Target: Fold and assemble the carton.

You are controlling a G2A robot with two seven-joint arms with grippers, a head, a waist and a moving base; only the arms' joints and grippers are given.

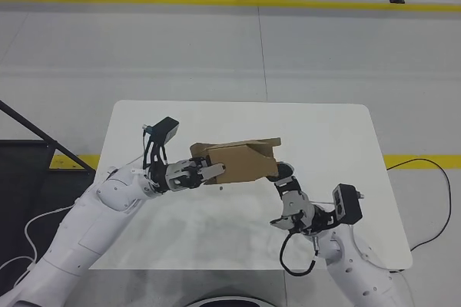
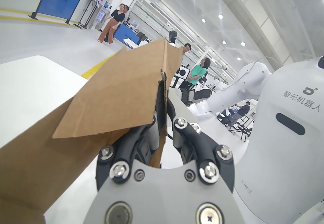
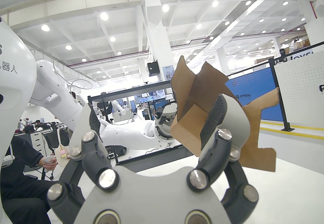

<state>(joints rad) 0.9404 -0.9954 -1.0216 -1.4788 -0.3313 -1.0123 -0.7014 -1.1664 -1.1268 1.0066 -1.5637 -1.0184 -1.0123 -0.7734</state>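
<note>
Finding: the brown cardboard carton [image 1: 242, 160] was over the middle of the white table [image 1: 330, 127] and appeared to be held off its surface. In the top view its long axis ran roughly from 9 o'clock to 3 o'clock, and a loose flap projected along the far edge toward 2 o'clock.

Left gripper [image 1: 194, 173]: at the carton's 9 o'clock end. In the left wrist view the left gripper [image 2: 164, 106] was closed down on the edge of a wall of the carton [image 2: 119, 98], with the corrugated edge pinched between its pads. This arm alone carried the carton.

Right gripper [image 1: 283, 175]: at the carton's 4 o'clock corner, with the carton lying toward 10 o'clock from it. In the right wrist view the right gripper [image 3: 155, 106] stood spread wide and held nothing. One of its fingers [image 3: 215, 118] was in front of the partly formed end of the carton [image 3: 192, 88], where several flaps stood splayed. Whether that finger touched the cardboard could not be determined.

Assessment: the carton was partly erected, with its end flaps unfolded. The right arm was the free one and the nearer to the open 3 o'clock end. The next fold would depend on that gripper working inward along the long axis, toward 9 o'clock, against the left gripper's hold.
</note>
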